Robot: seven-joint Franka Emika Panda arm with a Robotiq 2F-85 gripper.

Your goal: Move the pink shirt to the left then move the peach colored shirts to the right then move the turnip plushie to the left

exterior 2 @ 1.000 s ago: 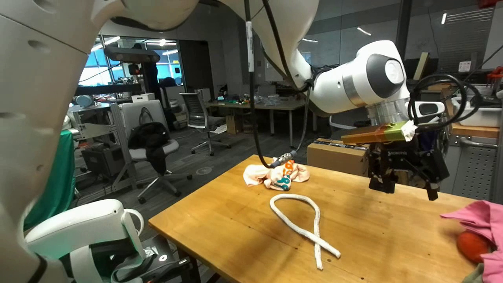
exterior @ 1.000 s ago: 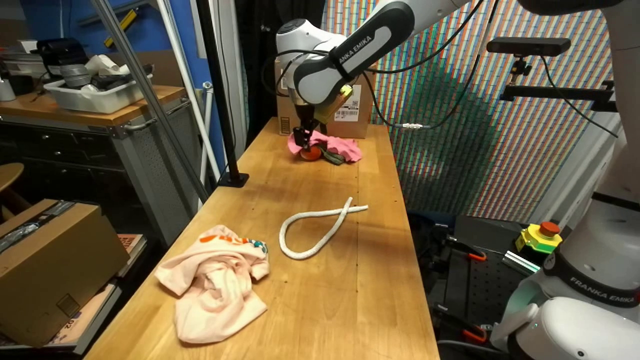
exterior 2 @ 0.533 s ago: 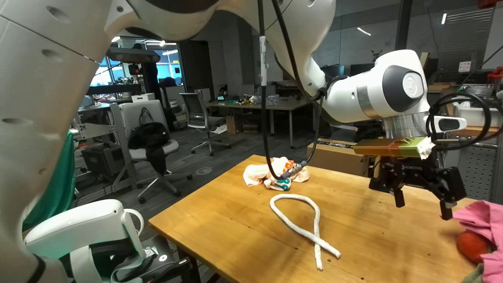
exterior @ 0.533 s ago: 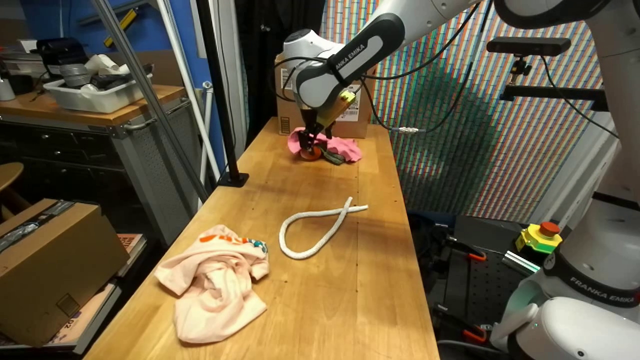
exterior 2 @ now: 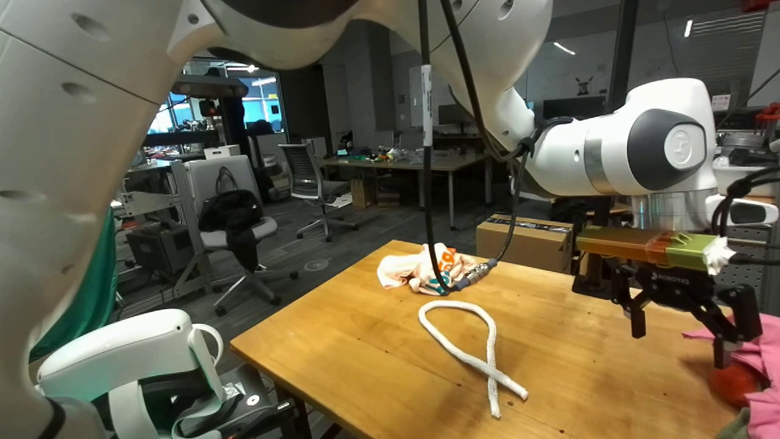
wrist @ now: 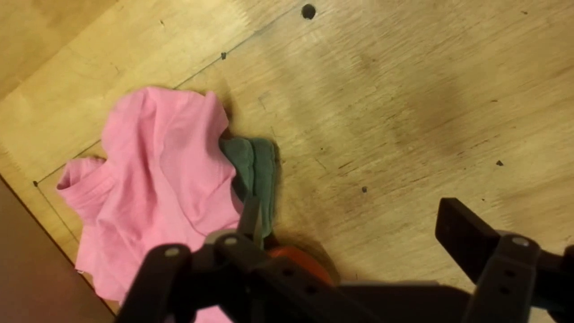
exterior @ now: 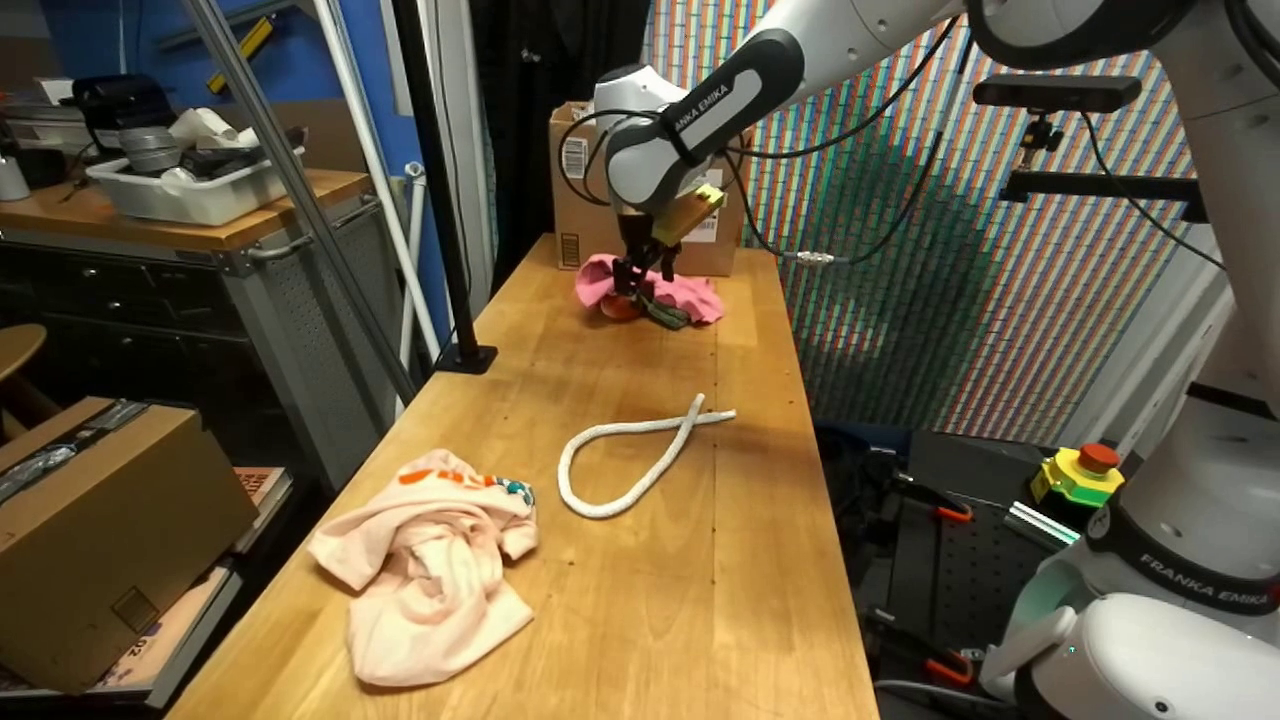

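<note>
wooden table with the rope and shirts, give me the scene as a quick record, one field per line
surface: wooden table
gripper: open, above the table, holding nothing
pink shirt: crumpled, on the table
turnip plushie: red-orange, beside the pink shirt, its green leaves partly under the cloth
peach shirt: crumpled, orange and teal print showing
white rope: one loop, crossed near its ends, apart from both shirts
unclear: whether the gripper touches the plushie

Base [exterior: 1205, 585] txt reads "FRANKA EMIKA", arm [exterior: 740, 90] "ANKA EMIKA" & pincer [exterior 2: 680, 350] "ROBOTIQ".
</note>
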